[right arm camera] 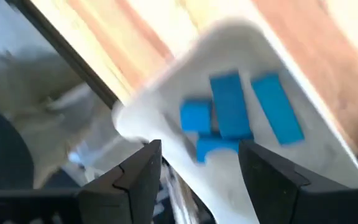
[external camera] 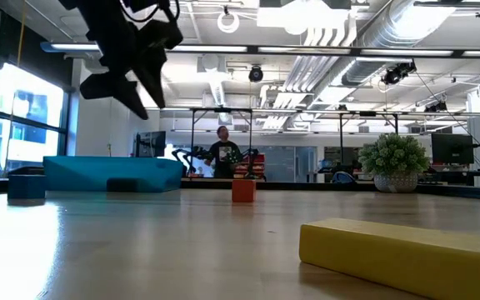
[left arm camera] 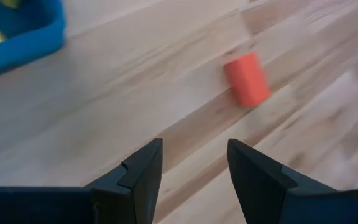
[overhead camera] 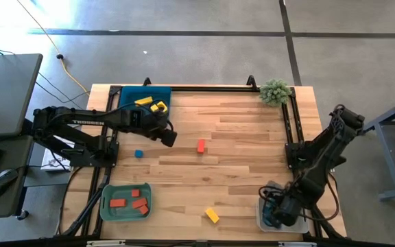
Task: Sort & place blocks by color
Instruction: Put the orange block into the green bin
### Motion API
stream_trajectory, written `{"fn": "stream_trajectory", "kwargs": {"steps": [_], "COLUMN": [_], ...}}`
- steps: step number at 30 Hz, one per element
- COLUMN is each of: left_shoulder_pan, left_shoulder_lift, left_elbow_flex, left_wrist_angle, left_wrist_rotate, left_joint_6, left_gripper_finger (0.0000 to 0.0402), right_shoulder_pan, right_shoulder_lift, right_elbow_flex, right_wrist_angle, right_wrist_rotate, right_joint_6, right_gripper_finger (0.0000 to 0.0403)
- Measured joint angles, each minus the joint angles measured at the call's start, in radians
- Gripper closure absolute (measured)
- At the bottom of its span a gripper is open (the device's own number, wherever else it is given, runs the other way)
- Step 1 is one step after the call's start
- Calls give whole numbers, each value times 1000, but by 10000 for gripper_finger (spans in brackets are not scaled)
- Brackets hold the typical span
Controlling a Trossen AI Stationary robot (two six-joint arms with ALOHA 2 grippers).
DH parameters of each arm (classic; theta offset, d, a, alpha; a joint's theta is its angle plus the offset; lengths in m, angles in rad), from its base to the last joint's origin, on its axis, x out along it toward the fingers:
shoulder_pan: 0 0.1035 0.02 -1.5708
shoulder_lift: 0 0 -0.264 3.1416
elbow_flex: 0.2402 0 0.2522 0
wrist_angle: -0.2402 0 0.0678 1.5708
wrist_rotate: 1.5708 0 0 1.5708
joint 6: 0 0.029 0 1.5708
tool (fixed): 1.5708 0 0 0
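Above the table [overhead camera: 238, 137], the left gripper [overhead camera: 169, 138] hung with jaws spread and empty, near the red block [overhead camera: 201, 146]. Over the grey tray [right arm camera: 303, 87] of blue blocks [right arm camera: 232, 106], the right gripper [right arm camera: 194, 165] was spread too.

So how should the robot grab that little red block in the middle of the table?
Probably from straight above, pinching the red block across its two long flat sides, which lie closest together. It stands alone on the bare wood, so nothing blocks the fingers. The left gripper is open and nearest, with the block just ahead of it.
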Motion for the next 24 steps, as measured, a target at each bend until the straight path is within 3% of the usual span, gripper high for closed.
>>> {"fn": "stream_trajectory", "kwargs": {"steps": [9,14,24], "left_shoulder_pan": [3,3,3], "left_shoulder_lift": [-35,-114,-326], "left_elbow_flex": [0,0,1], "left_wrist_angle": [-226,-327,-437], "left_wrist_rotate": [2,0,-37], "left_joint_6": [133,180,216], "left_gripper_finger": [232,232,232], "right_shoulder_pan": [-163,-288,-505], "right_shoulder_lift": [0,0,0], "right_elbow_flex": [69,70,70], "right_wrist_angle": [-43,-24,266], "right_wrist_rotate": [170,200,348], "right_joint_6": [-10,-94,-405], "right_gripper_finger": [203,203,203]}}
